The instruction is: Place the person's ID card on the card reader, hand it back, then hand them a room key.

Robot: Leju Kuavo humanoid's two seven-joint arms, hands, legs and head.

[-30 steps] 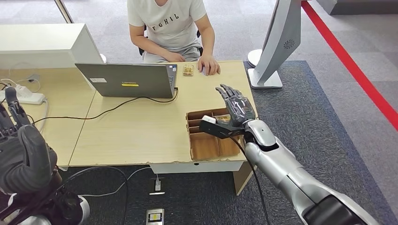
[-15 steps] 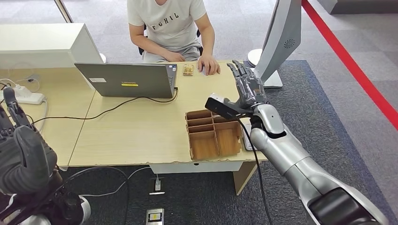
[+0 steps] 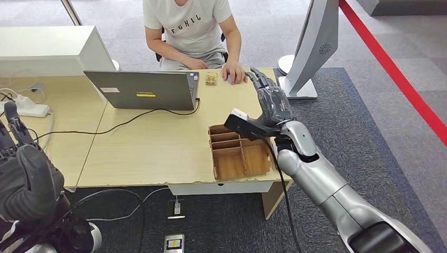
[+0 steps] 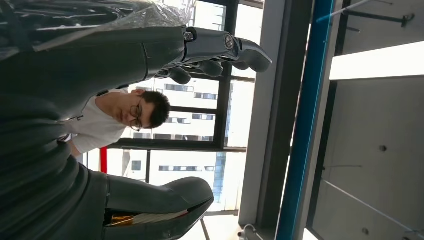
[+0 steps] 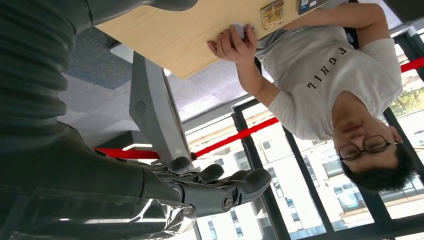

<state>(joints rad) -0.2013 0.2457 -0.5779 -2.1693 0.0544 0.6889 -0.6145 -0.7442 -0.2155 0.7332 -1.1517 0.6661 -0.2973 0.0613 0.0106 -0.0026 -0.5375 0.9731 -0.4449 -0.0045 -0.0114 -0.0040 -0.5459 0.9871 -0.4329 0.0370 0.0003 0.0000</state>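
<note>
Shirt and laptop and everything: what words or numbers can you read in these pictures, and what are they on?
"FGHIL" is printed on the person's white shirt.
The white sticker and the yellow label on the laptop lid are too small to read.
The small item on the floor has markings too blurred to read.
The round emblem on the white stand is a pattern, not letters.

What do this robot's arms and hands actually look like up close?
The right arm is a smooth silver tube with a dark section near the shoulder, and a thin black cable runs along it. The right hand is dark grey with jointed metal fingers and a small white-tipped black block at the wrist. The left hand is dark grey too, with a ribbed cover.
</note>
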